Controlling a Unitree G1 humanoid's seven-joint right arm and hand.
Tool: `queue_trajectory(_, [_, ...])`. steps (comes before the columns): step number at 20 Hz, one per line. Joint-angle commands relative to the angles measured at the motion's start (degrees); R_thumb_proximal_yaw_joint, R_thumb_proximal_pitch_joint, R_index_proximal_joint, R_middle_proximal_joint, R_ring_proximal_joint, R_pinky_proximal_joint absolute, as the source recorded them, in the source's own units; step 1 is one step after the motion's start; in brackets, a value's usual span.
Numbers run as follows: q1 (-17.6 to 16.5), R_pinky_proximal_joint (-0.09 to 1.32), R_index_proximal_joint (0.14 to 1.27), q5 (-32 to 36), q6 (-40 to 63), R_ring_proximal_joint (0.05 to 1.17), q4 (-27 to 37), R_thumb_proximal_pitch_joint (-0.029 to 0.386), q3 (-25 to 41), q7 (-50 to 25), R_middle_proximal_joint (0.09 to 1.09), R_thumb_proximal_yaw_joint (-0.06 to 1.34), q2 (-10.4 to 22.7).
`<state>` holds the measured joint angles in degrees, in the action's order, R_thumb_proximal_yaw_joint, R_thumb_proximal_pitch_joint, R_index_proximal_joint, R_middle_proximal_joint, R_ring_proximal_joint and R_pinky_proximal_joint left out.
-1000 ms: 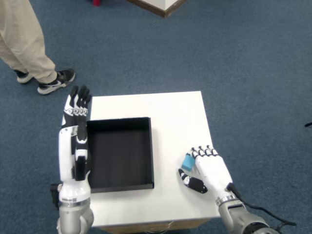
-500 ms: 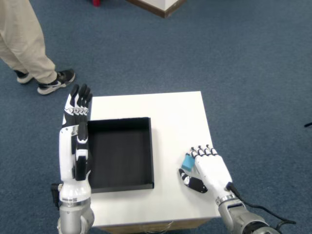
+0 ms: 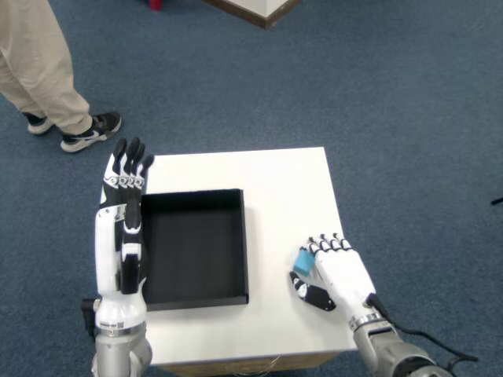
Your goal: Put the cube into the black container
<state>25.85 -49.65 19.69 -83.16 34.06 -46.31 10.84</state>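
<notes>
A small blue cube [image 3: 303, 261] lies on the white table [image 3: 275, 188], right of the black container [image 3: 194, 246]. My right hand [image 3: 336, 272] rests low on the table at the front right. Its fingers [image 3: 326, 245] curl down over the cube's right side and its dark thumb [image 3: 311, 293] lies just in front of the cube, so the cube sits between them, not yet pinched. Nearly the whole cube shows. The container is a shallow square tray with nothing in it, roughly a hand's width left of the cube.
The left hand [image 3: 126, 177] stands upright with fingers straight at the container's left rim. A person's legs and shoes [image 3: 75, 126] are on the blue carpet beyond the table's far-left corner. The table's right edge is close to my right hand.
The left hand's fingers have leaned slightly to the right. The right hand and the cube have stayed where they were.
</notes>
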Motion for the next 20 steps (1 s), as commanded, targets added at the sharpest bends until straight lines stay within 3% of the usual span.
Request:
queue_trajectory(1, [1.01, 0.03, 0.48, 0.81, -0.75, 0.18, 0.01, 0.168, -0.91, 2.47, 0.21, 0.54, 1.44])
queue_trajectory(15, [-0.06, 0.07, 0.57, 1.33, -0.05, 0.2, 0.37, 0.185, -2.78, 3.29, 0.23, 0.59, 2.23])
queue_trajectory(20, [-0.37, 0.09, 0.6, 1.3, 0.26, 0.21, 0.48, 0.167, -3.08, 2.9, 0.23, 0.63, 2.47])
